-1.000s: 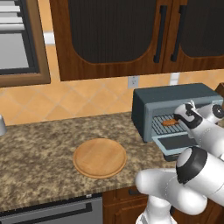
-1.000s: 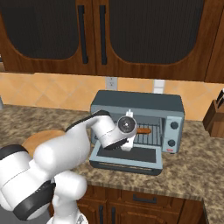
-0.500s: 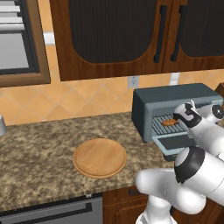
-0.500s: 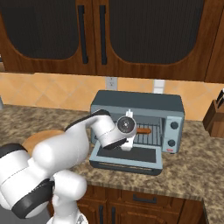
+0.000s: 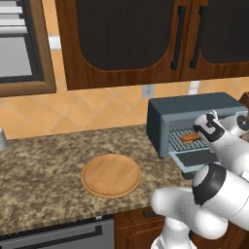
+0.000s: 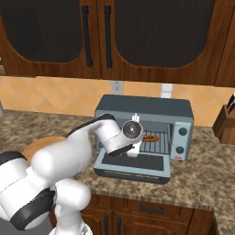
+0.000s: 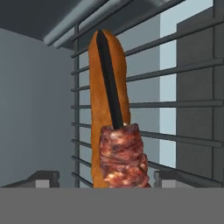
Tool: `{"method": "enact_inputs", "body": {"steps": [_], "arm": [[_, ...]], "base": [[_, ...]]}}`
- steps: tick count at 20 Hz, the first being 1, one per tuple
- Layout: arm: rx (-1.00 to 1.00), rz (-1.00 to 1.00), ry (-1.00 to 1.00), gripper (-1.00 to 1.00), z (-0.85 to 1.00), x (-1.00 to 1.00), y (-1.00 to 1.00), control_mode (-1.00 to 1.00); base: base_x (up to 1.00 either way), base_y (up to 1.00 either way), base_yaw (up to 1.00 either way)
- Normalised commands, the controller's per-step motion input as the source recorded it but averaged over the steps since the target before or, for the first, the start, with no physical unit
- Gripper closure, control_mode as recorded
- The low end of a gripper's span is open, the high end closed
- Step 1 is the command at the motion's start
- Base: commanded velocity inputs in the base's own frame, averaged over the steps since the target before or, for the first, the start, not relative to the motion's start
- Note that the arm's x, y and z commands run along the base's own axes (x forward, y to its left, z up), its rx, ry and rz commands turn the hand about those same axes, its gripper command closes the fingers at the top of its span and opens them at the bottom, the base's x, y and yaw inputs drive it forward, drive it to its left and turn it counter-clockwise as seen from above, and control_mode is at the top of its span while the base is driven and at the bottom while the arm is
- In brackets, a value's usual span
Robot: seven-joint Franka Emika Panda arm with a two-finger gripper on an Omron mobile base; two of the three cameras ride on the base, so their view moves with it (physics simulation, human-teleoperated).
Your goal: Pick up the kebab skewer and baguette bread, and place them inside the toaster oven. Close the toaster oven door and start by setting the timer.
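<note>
Hand view — kebab skewer (image 7: 120, 157) hides much of baguette bread (image 7: 98, 109).

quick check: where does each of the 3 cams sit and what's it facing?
Left base view: behind-left of the arm, facing counter, wooden board, open toaster oven; arm at lower right.
Right base view: behind-right, facing the oven front; arm from lower left, end effector at the opening.
Hand view: on the hand, looking into the oven at skewer lying over baguette.
Base views share oven, baguette, arm.

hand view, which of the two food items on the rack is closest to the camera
The kebab skewer: its reddish meat chunks and dark stick overlap the orange-brown baguette bread behind.
</note>
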Motion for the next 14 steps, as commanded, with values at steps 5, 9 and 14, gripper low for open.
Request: {"method": "enact_inputs", "body": {"steps": [5,9,14], "arm": [[0.00,0.00,0.00,-1.00,0.03,-0.37,-0.05,-1.00],[0.00,0.00,0.00,-1.00,0.13,-0.04,0.00,-1.00],[0.03,0.00,0.00,-1.00,0.41,-0.09,-0.09,-1.00]], "base": [[0.00,0.00,0.00],[0.00,0.00,0.00],[0.00,0.00,0.00]]}}
